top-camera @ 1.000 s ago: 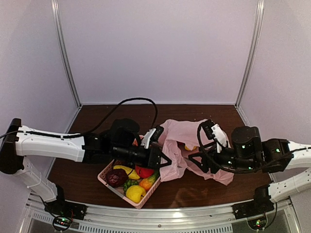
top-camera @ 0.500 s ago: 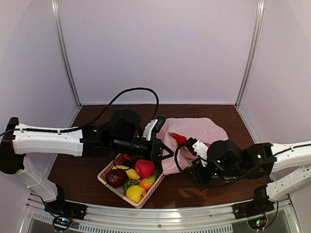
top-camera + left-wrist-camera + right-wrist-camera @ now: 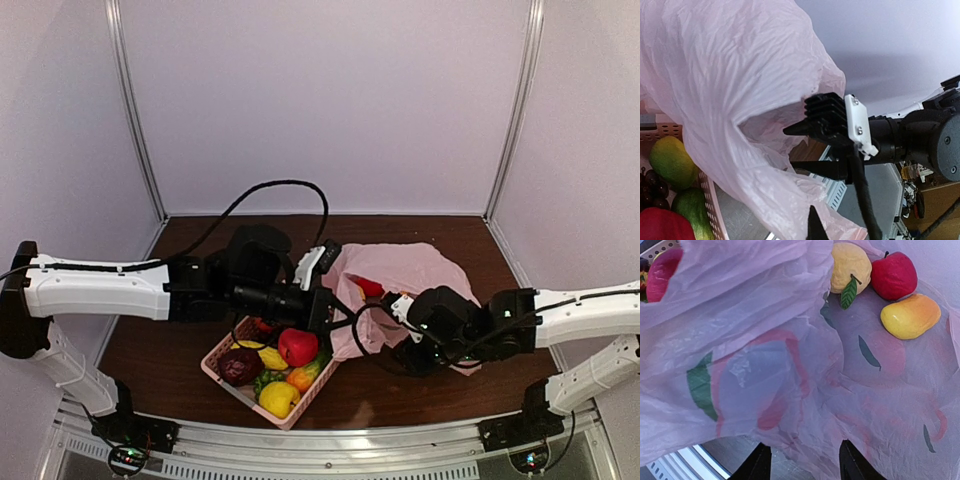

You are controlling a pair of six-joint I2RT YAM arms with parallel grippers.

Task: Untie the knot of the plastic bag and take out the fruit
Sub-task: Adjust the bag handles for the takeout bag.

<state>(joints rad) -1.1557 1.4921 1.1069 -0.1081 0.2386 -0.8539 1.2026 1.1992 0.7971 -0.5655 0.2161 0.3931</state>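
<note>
The plastic bag (image 3: 400,268) lies right of the basket with its mouth pulled open. My left gripper (image 3: 335,312) is shut on the bag's near edge (image 3: 765,200) and holds it up, with one fingertip (image 3: 813,226) showing. My right gripper (image 3: 802,462) is open, low at the bag's mouth, with a fold of pink film (image 3: 805,405) just ahead of its fingertips. The left wrist view shows that gripper (image 3: 790,147) reaching in. Inside lie fruit: a pale yellow one with leaf (image 3: 850,262), a red apple (image 3: 894,275) and a yellow-orange one (image 3: 910,316). The knot is out of view.
A pink latticed basket (image 3: 222,352) stands front left of the bag. It holds a red apple (image 3: 297,346), a maroon fruit (image 3: 240,366), a yellow lemon (image 3: 279,398), an orange (image 3: 300,378) and a green one. White walls enclose the brown table, and a metal rail runs along the near edge.
My right arm has moved down to the bag's mouth, its jaws narrowing. My left gripper has shut and lifted the bag's edge. A red apple now shows in the basket.
</note>
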